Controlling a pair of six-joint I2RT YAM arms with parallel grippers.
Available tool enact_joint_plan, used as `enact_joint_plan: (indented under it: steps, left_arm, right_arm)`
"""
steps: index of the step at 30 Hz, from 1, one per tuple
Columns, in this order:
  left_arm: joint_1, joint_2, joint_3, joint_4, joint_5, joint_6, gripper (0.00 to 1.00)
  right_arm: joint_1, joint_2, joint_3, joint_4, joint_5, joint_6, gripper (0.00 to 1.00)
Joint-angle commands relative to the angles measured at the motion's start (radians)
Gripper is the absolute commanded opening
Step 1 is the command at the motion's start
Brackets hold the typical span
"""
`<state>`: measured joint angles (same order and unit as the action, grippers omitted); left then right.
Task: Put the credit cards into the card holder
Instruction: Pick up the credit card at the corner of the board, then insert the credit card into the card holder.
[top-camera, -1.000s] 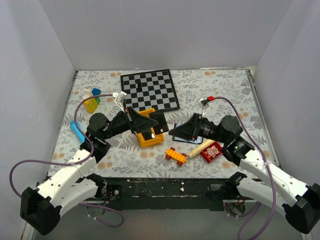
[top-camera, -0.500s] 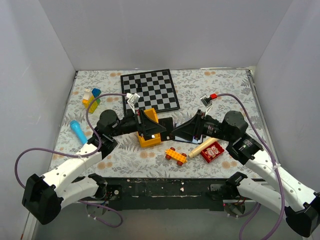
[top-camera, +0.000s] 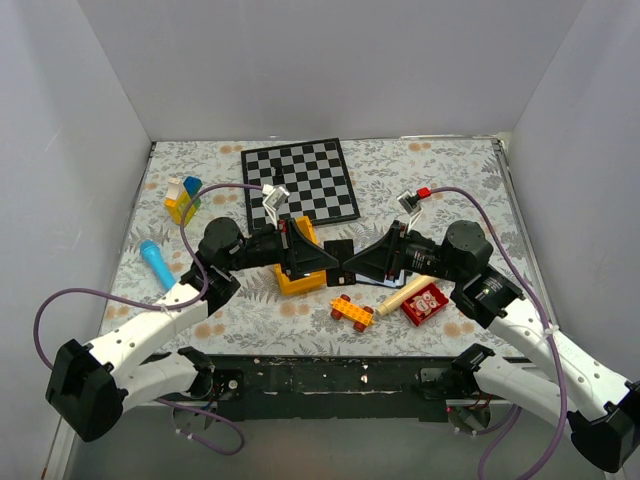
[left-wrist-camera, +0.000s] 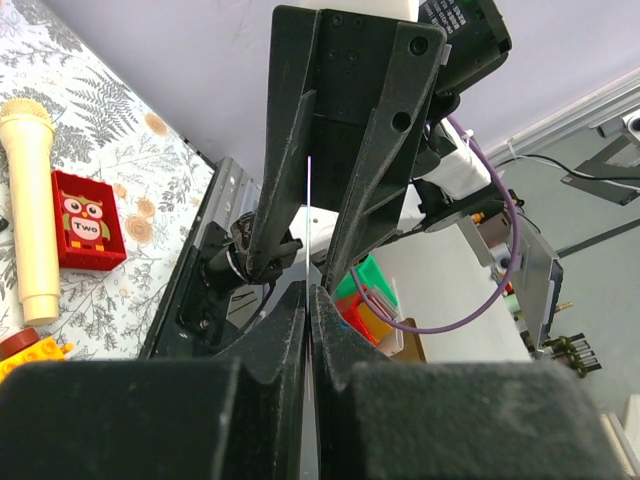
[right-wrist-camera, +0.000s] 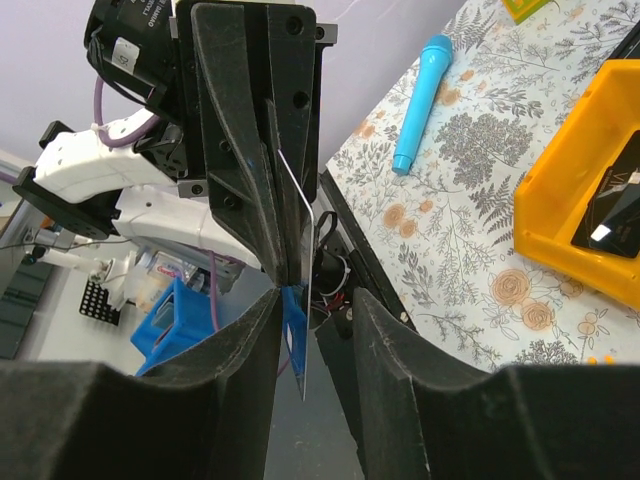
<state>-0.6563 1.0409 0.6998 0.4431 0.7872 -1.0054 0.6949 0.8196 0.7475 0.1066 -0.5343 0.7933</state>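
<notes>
A thin black credit card (top-camera: 338, 248) hangs level above the table between the two gripper tips. My left gripper (top-camera: 327, 258) is shut on it, and the left wrist view shows the card edge-on (left-wrist-camera: 310, 215) in the pinch of that gripper (left-wrist-camera: 308, 290). My right gripper (top-camera: 349, 263) faces it tip to tip. Its jaws stand open around the card's free end (right-wrist-camera: 306, 350), which lies against one finger (right-wrist-camera: 262, 330) with a gap to the other. Another black card with a white mark (right-wrist-camera: 612, 208) lies in the yellow bin (top-camera: 296, 282). The card holder is mostly hidden.
A chessboard (top-camera: 300, 180) lies at the back. A blue toy microphone (top-camera: 155, 262) and stacked coloured blocks (top-camera: 183, 198) are on the left. An orange brick (top-camera: 352, 310), a cream toy microphone (top-camera: 405, 295) and a red owl block (top-camera: 424, 303) sit under the right arm.
My left arm has swung right, carrying the card to the right gripper's tips. The right arm stayed about where it was and its jaws now straddle the card.
</notes>
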Motion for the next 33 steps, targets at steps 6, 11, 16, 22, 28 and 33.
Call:
enact_joint_plan:
  steps: [6,11,16,22,28,33]
  left_arm:
    - [-0.019,0.005,0.038,0.006,0.021,0.022,0.0]
    - [-0.02,0.019,0.035,-0.013,0.014,0.033,0.11]
    - [-0.003,0.028,0.026,-0.116,-0.08,0.088,0.33]
    - [0.021,0.131,0.035,-0.265,-0.334,0.246,0.49]
    - [-0.02,0.402,0.182,-0.349,-0.377,0.35,0.4]
    - [-0.054,0.556,0.32,-0.489,-0.479,0.415,0.39]
  right_arm:
    - [-0.003,-0.004,0.004,0.059,-0.021,0.006,0.38]
    - [-0.003,-0.004,0.004,0.033,0.006,-0.006,0.13]
    - [-0.021,-0.059,0.059,-0.31,0.302,-0.083,0.01]
    - [-0.098,-0.093,0.018,-0.587,0.663,-0.095,0.01]
    - [-0.219,-0.019,-0.111,-0.538,0.619,-0.1,0.01]
    - [-0.382,0.097,-0.165,-0.368,0.329,-0.147,0.01]
